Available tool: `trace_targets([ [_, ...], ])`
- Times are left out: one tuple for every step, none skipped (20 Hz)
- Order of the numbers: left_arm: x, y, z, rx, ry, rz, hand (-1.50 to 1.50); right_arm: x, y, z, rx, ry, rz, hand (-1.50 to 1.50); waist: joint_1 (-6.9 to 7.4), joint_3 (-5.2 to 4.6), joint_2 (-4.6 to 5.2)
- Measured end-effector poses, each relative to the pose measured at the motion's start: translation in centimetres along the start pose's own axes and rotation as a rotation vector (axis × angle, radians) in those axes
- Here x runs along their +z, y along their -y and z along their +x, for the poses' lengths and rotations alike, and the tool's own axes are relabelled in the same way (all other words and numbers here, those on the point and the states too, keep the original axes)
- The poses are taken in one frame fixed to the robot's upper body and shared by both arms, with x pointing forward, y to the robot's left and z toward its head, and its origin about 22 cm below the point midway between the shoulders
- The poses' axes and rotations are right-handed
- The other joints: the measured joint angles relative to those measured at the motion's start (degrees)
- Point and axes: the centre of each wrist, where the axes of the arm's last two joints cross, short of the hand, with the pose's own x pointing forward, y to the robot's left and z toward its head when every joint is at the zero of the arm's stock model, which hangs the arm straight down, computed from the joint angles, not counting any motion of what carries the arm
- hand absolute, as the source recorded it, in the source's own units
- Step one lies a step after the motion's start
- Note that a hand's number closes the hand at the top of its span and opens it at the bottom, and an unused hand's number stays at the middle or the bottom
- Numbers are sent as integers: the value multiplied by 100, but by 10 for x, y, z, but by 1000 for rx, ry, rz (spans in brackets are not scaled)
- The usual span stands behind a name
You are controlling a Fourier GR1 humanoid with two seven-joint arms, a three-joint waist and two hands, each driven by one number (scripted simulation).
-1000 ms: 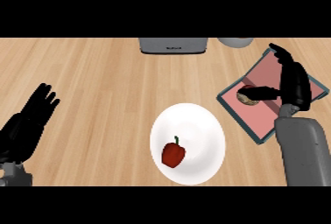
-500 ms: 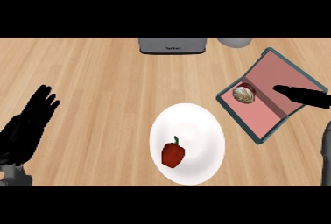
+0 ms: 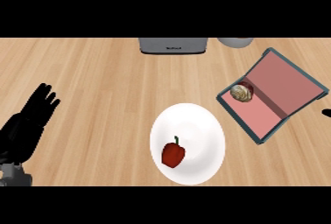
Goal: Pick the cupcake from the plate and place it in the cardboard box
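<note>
The cupcake (image 3: 241, 92), pale on top with a dark base, sits inside the cardboard box (image 3: 284, 85), near its left corner. This box has a pink inside and a grey-blue rim, and it lies at the right of the counter. The white plate (image 3: 197, 127) in the middle holds only a red bell pepper (image 3: 172, 154). My left hand (image 3: 27, 124) rests open at the left edge, fingers up. Only a black sliver of my right hand (image 3: 327, 113) shows at the right edge, apart from the cupcake.
A grey appliance (image 3: 172, 45) stands at the counter's back edge, with a grey round vessel (image 3: 234, 41) to its right. Bare wood lies between the left hand and the plate.
My right hand has let go of the cupcake inside the box and drawn back to the right, almost out of view. The left hand has not moved.
</note>
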Motion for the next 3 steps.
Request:
trace_targets([
  [0, -3, 2, -1, 0, -2, 0, 1, 3, -4, -1, 3, 7, -150, 4, 1, 1],
  [2, -1, 0, -1, 0, -2, 0, 2, 8, -5, 0, 5, 12, -150, 7, 2, 2],
  [2, 5, -6, 0, -1, -3, 0, 3, 13, -9, 2, 7, 15, -150, 8, 1, 2],
])
